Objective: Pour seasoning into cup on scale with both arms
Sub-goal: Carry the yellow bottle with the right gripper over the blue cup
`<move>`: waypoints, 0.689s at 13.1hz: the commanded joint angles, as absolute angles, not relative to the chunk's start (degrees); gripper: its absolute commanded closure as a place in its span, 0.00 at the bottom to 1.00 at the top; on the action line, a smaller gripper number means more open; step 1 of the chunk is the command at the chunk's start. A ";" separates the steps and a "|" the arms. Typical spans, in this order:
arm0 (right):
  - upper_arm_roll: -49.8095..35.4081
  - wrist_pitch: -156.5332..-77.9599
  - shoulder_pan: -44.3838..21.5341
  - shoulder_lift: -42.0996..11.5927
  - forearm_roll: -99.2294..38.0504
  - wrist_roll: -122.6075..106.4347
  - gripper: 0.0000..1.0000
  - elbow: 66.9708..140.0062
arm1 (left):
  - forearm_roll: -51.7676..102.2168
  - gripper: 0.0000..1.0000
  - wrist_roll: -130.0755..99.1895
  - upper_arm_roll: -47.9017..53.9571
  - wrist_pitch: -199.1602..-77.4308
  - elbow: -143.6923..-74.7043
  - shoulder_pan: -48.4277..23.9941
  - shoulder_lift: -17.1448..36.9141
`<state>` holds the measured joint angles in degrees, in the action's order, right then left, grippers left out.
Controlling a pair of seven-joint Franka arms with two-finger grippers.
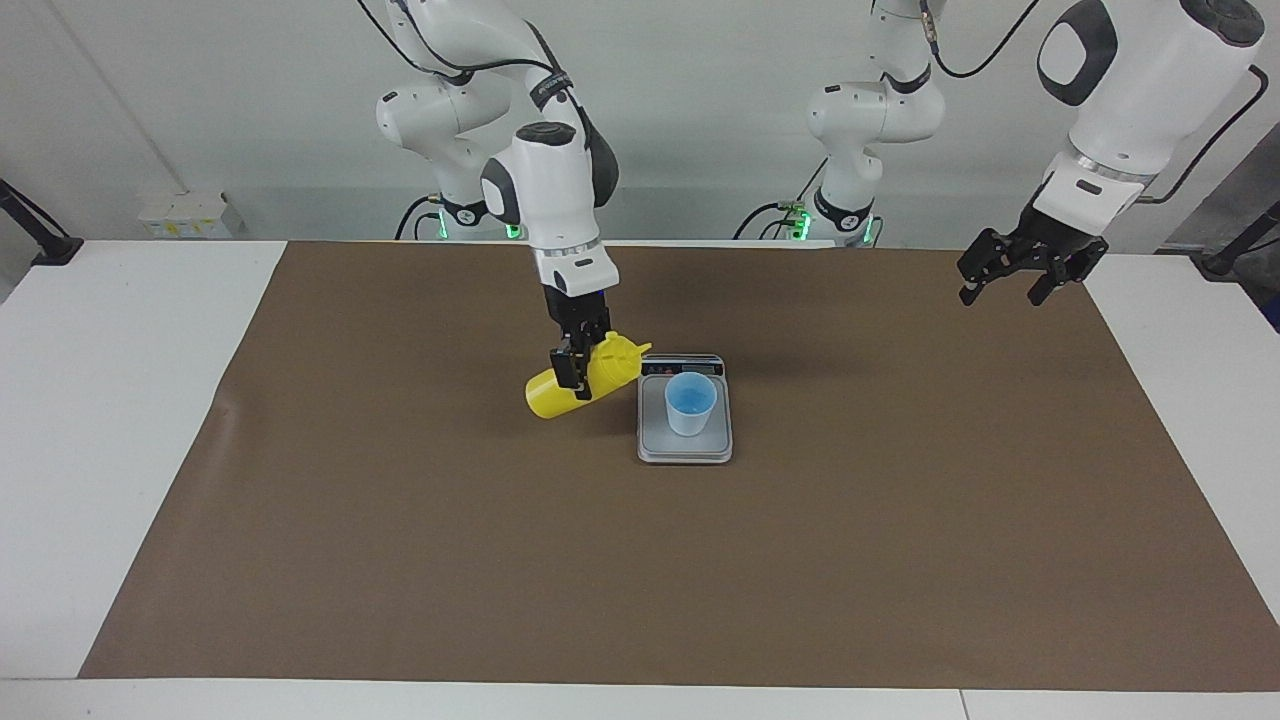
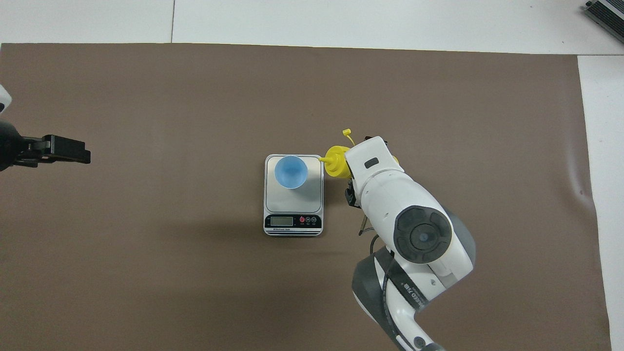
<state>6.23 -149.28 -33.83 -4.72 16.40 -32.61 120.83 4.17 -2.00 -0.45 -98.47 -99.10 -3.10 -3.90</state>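
Observation:
My right gripper (image 1: pixel 577 382) is shut on the yellow seasoning bottle (image 1: pixel 548 398) around its middle. The bottle is tilted almost onto its side beside the scale, with its nozzle pointing at the scale's edge. In the overhead view only its ribbed cap end (image 2: pixel 335 165) shows; my right wrist hides the rest, and the small tethered cap (image 2: pixel 347 131) hangs off the nozzle. The light blue cup (image 1: pixel 690 402) (image 2: pixel 291 170) stands upright on the grey scale (image 1: pixel 660 435) (image 2: pixel 312 201). My left gripper (image 1: pixel 1005 290) (image 2: pixel 63 148) is open and empty, raised over the mat toward the left arm's end.
A brown mat (image 1: pixel 400 560) covers most of the white table (image 1: pixel 100 400). The scale's dark display strip (image 2: pixel 292 222) is on the edge nearer to the robots. A dark device (image 2: pixel 607 12) sits at the table corner farthest from the robots.

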 commanded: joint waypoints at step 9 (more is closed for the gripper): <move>6.07 -140.98 -38.23 -9.14 51.65 -13.02 0.75 113.99 | 4.57 0.00 -2.20 -0.44 -98.17 -99.67 -2.72 -4.39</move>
